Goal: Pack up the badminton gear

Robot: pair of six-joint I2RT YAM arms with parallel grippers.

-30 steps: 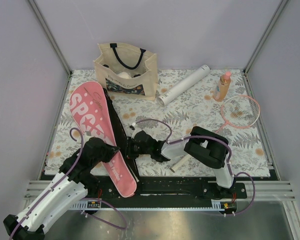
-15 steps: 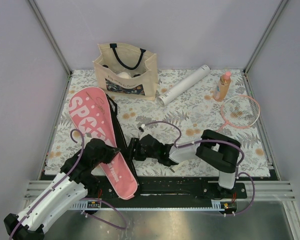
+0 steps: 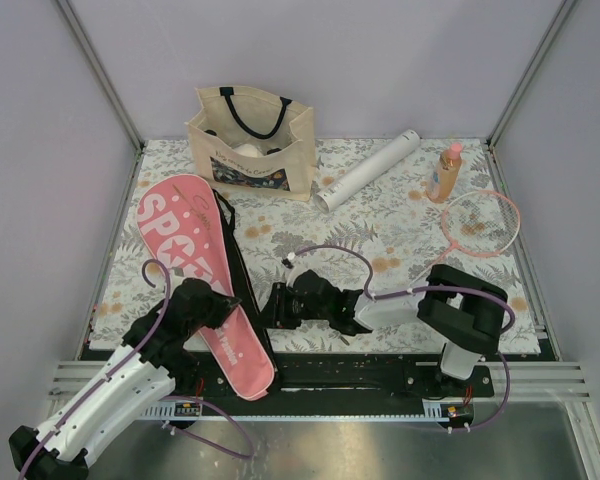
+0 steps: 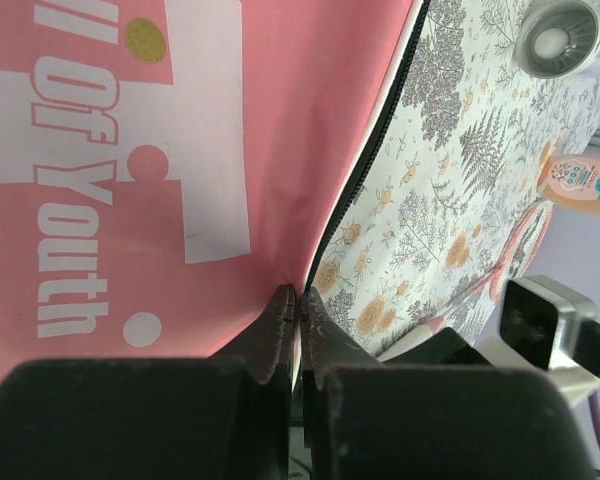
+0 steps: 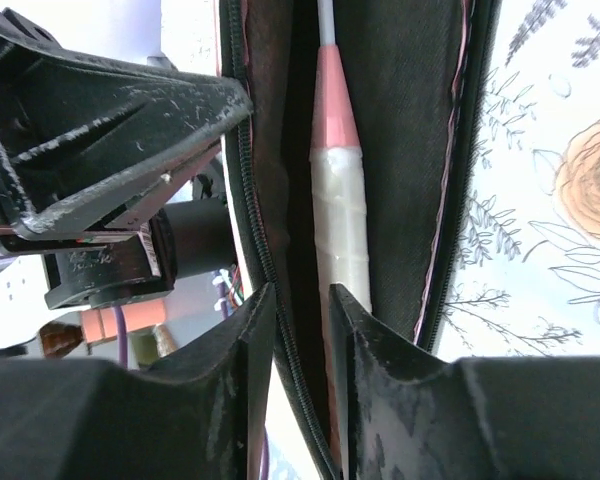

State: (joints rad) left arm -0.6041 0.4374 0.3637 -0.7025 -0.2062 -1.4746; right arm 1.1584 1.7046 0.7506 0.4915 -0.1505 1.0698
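Lying slantwise on the left of the floral mat (image 3: 380,240), the pink SPORT case (image 3: 185,235) runs from its broad head at the far left down to its narrow end at the near edge. Its printed face is up and its zipped side is open toward the middle. Look into that opening from the right wrist and you find a racket handle (image 5: 338,220), white grip below a pink cone, resting on the dark lining.

Your left gripper (image 4: 298,300) sits near the case's narrow end, its fingers pressed together on the pink fabric just beside the zip. Your right gripper (image 5: 300,300) meets the open side from the middle of the table. Its fingers stand a little apart, the zipped lip of the case runs into the gap between them, and the butt of the handle lies just beside one finger. They do not yet grip that lip.

Farther out, a second racket (image 3: 478,222) lies at the mat's right edge, well apart from the case. The white tube (image 3: 368,170) lies aslant at the far side, between the beige tote (image 3: 252,140) and the orange bottle (image 3: 445,172).
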